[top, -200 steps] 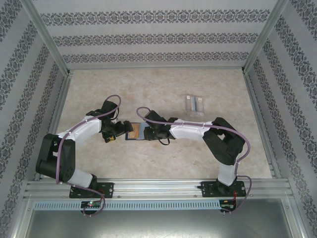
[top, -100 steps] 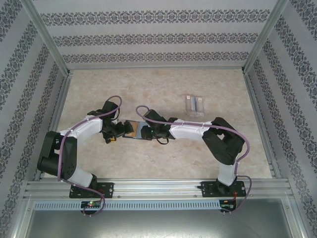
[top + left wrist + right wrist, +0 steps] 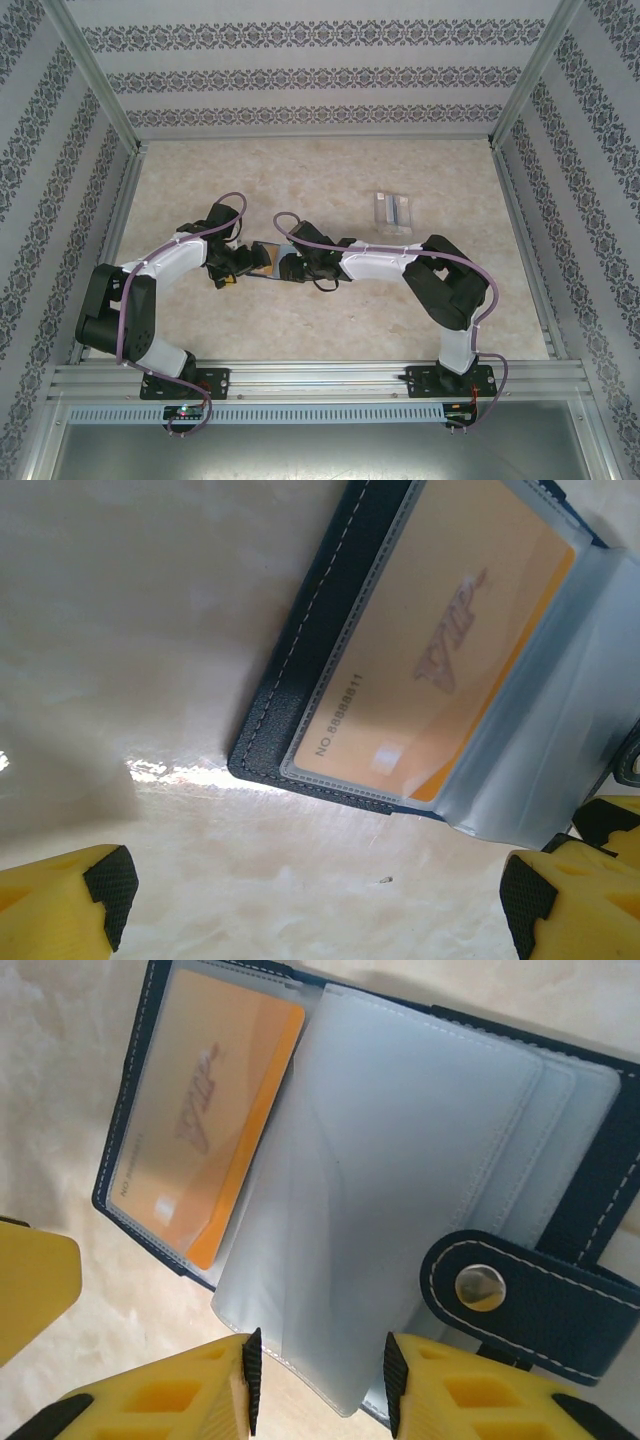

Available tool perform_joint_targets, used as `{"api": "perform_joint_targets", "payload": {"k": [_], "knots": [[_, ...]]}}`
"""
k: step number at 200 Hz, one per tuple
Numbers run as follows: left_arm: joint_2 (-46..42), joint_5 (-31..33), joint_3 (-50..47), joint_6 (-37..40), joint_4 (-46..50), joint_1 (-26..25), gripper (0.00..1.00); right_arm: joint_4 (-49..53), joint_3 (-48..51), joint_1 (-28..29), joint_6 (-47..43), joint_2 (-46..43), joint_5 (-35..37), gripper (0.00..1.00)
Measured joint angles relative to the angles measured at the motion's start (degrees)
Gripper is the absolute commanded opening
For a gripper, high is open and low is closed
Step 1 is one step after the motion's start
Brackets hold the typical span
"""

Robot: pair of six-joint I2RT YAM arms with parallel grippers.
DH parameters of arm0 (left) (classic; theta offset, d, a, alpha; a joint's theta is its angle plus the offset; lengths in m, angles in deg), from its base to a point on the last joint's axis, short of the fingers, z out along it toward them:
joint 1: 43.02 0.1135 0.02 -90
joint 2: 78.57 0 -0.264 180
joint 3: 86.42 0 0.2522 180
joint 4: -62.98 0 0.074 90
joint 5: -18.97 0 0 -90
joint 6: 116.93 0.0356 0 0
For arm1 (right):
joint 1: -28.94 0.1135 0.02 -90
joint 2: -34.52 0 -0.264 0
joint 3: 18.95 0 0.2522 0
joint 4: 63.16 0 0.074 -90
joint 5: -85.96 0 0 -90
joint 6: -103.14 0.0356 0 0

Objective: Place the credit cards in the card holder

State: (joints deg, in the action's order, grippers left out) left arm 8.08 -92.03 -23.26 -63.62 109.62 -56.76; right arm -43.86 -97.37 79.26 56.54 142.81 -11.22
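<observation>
Open card holder (image 3: 268, 258) flat on marbled beige table (image 3: 330, 170), between both grippers. Navy stitched cover, frosted clear sleeves (image 3: 400, 1180), strap tab (image 3: 520, 1295) with round metal snap. Orange-yellow credit card (image 3: 215, 1110) inside left sleeve, print hazy through plastic. On left gripper (image 3: 320, 905) jaws wide apart, empty, near holder corner. On right gripper (image 3: 318, 1390) jaws partly apart, sleeve edges between pads, contact unclear. Holder's right edge cut off in right wrist view.

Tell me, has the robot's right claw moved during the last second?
Yes, slightly. The right gripper has slid leftward, away from the clear plastic box and closer to the left gripper.
</observation>
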Motion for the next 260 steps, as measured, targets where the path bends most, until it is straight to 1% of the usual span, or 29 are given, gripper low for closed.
{"api": "perform_joint_targets", "payload": {"k": [34,67,107,194,260], "knots": [[0.0,-0.8,0.0,0.0,-0.5,1.1,0.95,-2.1,0.0,-0.7,0.6,0.2,-1.3,0.39],[-0.2,-1.9,0.0,0.0,-1.0,3.0,0.95,-4.0,0.0,-0.8,1.9,1.2,-2.3,0.44],[-0.2,-3.1,0.0,0.0,-1.7,3.3,0.94,-5.8,0.0,-1.1,3.5,2.7,-3.5,0.46],[-0.2,-4.9,0.0,0.0,-3.0,3.5,0.94,-12.4,0.0,-2.2,7.1,3.8,-6.4,0.47],[-0.1,-6.4,0.0,0.0,-3.6,5.9,0.94,-14.1,-0.1,-2.2,8.0,5.4,-7.5,0.47]]}}
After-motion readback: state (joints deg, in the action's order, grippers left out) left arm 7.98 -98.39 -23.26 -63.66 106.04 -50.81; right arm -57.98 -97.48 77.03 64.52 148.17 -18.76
